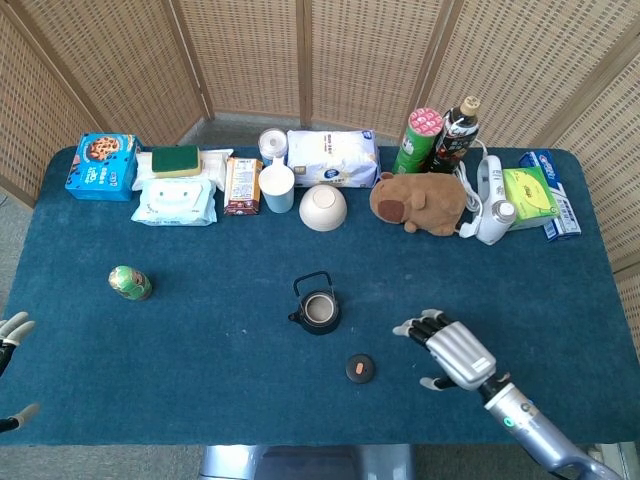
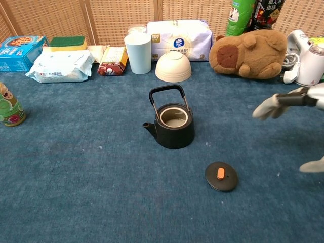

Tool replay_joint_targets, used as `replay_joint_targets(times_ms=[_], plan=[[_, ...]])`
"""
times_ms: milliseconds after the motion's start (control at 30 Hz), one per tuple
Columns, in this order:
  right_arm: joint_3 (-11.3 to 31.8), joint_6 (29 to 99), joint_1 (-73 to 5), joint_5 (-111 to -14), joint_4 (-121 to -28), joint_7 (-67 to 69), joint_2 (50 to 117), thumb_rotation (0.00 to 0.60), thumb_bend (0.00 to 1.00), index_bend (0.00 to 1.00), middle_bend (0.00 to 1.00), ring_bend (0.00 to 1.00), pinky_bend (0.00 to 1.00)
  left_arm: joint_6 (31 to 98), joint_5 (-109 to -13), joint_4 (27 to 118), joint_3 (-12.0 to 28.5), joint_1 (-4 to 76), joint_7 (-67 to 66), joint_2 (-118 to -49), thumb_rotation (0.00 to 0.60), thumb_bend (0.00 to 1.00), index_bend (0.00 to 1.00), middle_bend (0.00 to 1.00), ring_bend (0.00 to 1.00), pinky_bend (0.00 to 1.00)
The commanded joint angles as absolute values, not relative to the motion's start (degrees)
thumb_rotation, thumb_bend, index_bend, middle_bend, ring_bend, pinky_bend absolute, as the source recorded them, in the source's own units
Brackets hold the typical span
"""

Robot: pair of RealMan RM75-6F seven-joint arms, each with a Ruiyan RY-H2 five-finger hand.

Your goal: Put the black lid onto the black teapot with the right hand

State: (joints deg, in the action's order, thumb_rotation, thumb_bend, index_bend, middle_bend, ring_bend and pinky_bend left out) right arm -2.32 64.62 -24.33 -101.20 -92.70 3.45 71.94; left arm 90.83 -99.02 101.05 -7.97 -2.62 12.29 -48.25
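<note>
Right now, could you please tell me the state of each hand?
Left hand: only fingertips show at the frame edge, spread, holding nothing; open.
Right hand: open, fingers apart, empty, beside the black lid.

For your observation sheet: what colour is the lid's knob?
Orange, on the black lid; clearest in the chest view.

From my seat, the right hand hovers over bare blue table, fingers spread and holding nothing. At its nine o'clock the black lid lies flat, with open cloth between them. The black teapot stands at the lid's eleven o'clock, mouth uncovered, its handle upright over the opening. The white bowl and plush toy sit well back at twelve o'clock.
</note>
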Motion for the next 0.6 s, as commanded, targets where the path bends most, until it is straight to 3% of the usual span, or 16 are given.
replay_joint_targets(times_ms=[33, 433, 600], plan=[[-1.98, 61.75, -25.95, -99.65, -94.29, 1.94, 73.8, 0.6, 0.0, 0.22, 0.28, 0.28, 0.17, 91.05, -99.14, 100.89, -8.03, -2.73, 12.66, -48.17, 0.6, 0.08, 0.0, 0.0, 0.0, 0.1], [0.63, 53.94, -29.39, -91.16, -96.81, -6.45, 79.36, 0.6, 0.0, 0.25, 0.28, 0.28, 0.16, 91.32, -99.26, 100.38, -8.08, -2.79, 13.99, -47.95, 0.6, 0.08, 0.0, 0.0, 0.0, 0.1], [0.87, 53.06, -29.75, -88.56, -96.54, -11.1, 81.04, 0.6, 0.0, 0.27, 0.22, 0.2, 0.11, 91.21, -99.28, 100.25, -8.11, -2.71, 14.56, -47.82, 0.6, 0.08, 0.0, 0.0, 0.0, 0.1]])
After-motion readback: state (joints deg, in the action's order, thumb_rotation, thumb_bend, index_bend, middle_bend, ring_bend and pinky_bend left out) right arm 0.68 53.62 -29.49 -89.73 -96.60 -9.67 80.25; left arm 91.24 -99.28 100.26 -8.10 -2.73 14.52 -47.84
